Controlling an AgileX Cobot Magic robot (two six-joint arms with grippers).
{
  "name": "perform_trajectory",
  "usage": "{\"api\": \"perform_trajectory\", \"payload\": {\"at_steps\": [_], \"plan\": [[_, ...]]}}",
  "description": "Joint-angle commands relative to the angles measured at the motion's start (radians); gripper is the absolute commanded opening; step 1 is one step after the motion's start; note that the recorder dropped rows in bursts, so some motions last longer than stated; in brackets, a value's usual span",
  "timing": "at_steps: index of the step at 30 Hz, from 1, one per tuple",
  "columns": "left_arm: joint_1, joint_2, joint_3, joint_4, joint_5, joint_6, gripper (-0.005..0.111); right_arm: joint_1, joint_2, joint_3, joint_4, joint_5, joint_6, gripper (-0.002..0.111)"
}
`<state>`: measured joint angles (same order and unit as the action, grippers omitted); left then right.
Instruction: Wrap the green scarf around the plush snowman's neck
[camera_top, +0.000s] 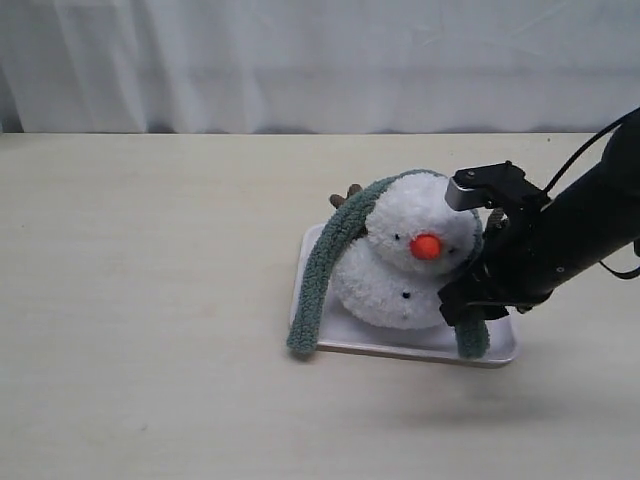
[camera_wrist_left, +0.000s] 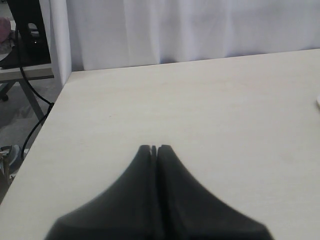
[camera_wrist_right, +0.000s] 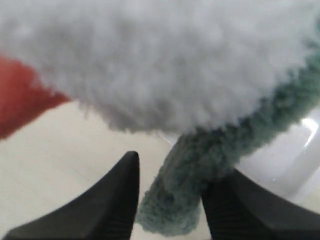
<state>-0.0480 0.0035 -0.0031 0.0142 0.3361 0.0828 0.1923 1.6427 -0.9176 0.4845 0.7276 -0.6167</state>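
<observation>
The plush snowman (camera_top: 400, 275) sits on a white tray (camera_top: 400, 350), orange nose (camera_top: 427, 246) toward the camera. The green scarf (camera_top: 318, 285) drapes behind its head; one end hangs down over the tray's left edge, the other reaches the front right corner. My right gripper (camera_top: 462, 302) is beside the snowman's left flank, open, with that scarf end (camera_wrist_right: 187, 187) between its fingers; one finger (camera_wrist_right: 220, 200) touches it and the other stands a little apart. White plush (camera_wrist_right: 165, 60) fills the upper part of the right wrist view. My left gripper (camera_wrist_left: 154, 148) is shut and empty over bare table.
A brown twig arm (camera_top: 345, 196) pokes out behind the snowman. White curtains (camera_top: 320, 60) hang behind the far table edge. In the left wrist view the table's edge (camera_wrist_left: 47, 115) drops off to a floor with cables and a stand.
</observation>
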Motion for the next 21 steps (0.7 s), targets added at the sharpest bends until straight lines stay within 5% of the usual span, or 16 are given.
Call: {"api": "perform_trajectory", "payload": {"at_steps": [1,8,13,21], "plan": [[0.003,-0.004,0.003,-0.001,-0.013,-0.005,0.0,-0.004,0.0,0.003,-0.006,0.025,-0.019,0.056],[0.003,-0.004,0.003,-0.001,-0.013,-0.005,0.0,-0.004,-0.09,-0.114,-0.16,0.204,0.054,0.059],[0.003,-0.004,0.003,-0.001,-0.013,-0.005,0.0,-0.004,-0.118,-0.114,-0.146,0.251,0.047,0.074],[0.003,-0.004,0.003,-0.001,-0.013,-0.005,0.0,-0.004,-0.166,-0.116,-0.157,0.267,0.026,0.074]]}}
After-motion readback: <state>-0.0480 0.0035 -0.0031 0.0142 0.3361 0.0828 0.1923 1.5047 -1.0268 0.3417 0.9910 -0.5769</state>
